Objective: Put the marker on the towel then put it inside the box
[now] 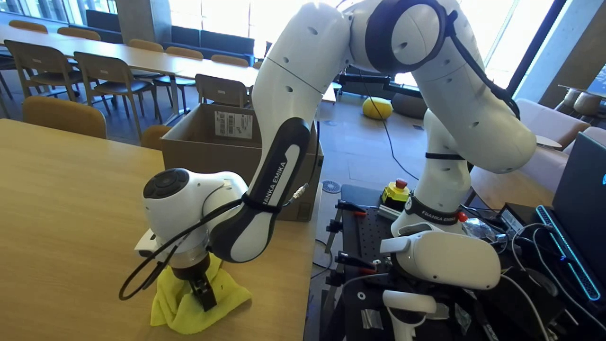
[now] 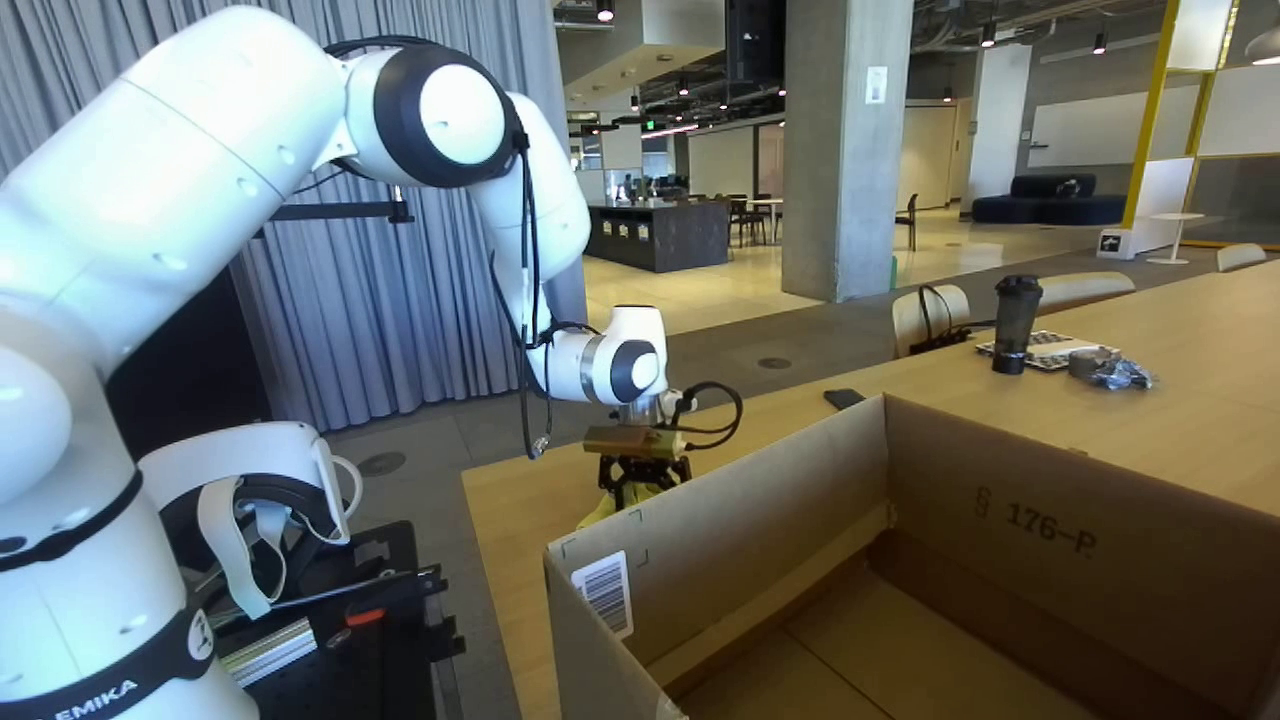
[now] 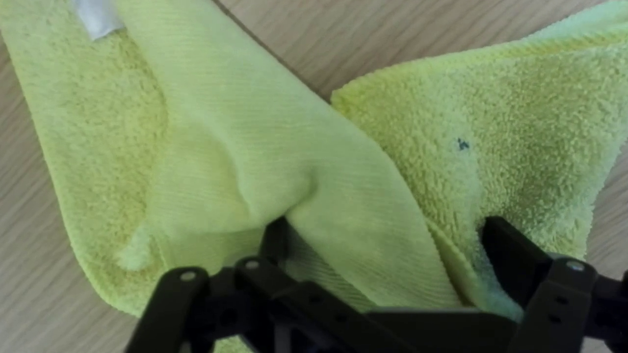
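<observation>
In the wrist view, a rumpled yellow towel [image 3: 314,137] lies beneath the gripper [image 3: 387,228], whose jaws stand wide apart, a slack fold between them, nothing visibly held. The fingertip [image 3: 275,238] left of center dips out of sight; the marker cannot be made out. A dark blue speck [image 3: 462,144] dots the terry at right, and a white tag [image 3: 100,19] is cut off at the top. In an exterior view, the towel sits bunched at lower left on a wooden table [image 1: 71,213], the gripper pointing down into it; the Panda arm [image 1: 298,61] partly hides the cardboard box [image 1: 213,154] at center. In an exterior view, the box, bearing the printed code "176-P" [image 2: 1050,530], runs off the lower right, its wall screening most of the towel.
</observation>
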